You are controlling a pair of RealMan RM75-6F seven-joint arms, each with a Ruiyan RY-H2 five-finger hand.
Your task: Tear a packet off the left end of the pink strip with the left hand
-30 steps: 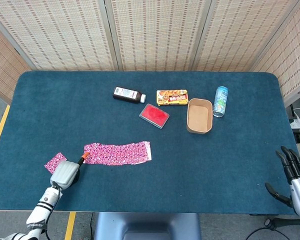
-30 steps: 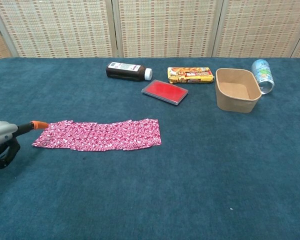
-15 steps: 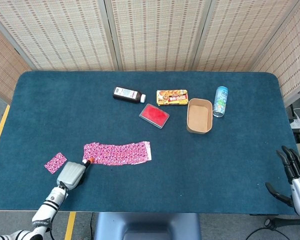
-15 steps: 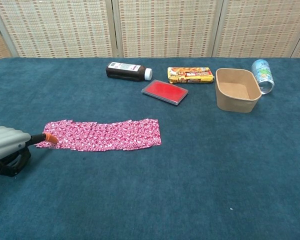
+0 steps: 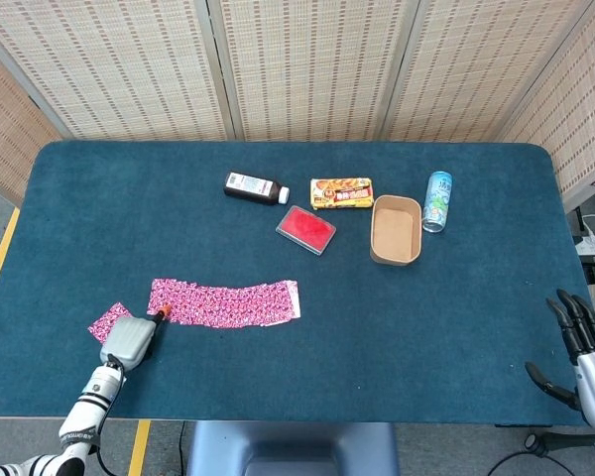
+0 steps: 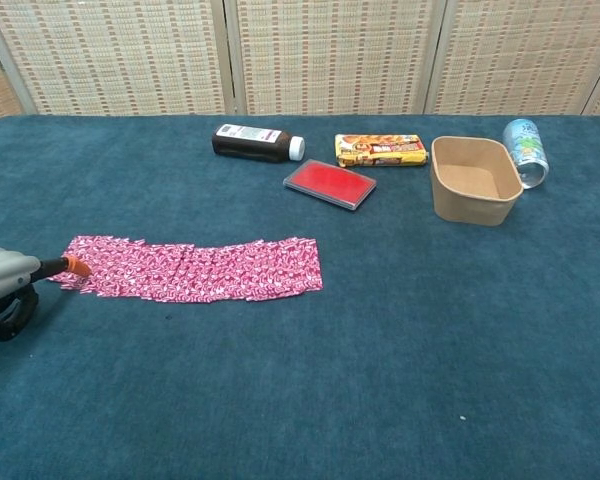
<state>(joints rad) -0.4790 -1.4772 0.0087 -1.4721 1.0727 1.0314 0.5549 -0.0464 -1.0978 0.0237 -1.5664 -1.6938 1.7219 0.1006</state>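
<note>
The pink strip (image 5: 225, 303) (image 6: 190, 270) lies flat on the near left of the blue table (image 5: 297, 238). My left hand (image 5: 129, 340) (image 6: 5, 285) is at the strip's left end, back upward, and its orange fingertip (image 5: 162, 312) (image 6: 75, 266) rests on the strip. Whether the thumb also grips the strip is hidden. One separate pink packet (image 5: 106, 322) lies just left of the hand, seen only in the head view. My right hand (image 5: 575, 347) hangs off the table's near right edge, fingers apart and holding nothing.
Toward the back of the table lie a dark bottle (image 5: 253, 186) (image 6: 257, 142), a yellow snack pack (image 5: 341, 192), a red flat box (image 5: 305, 229), a brown paper tray (image 5: 396, 229) (image 6: 472, 180) and a blue can (image 5: 437, 200).
The left hand has slid left, and the strip's left end has gone left with the fingertip, so the strip reaches further left. The right hand is still.
</note>
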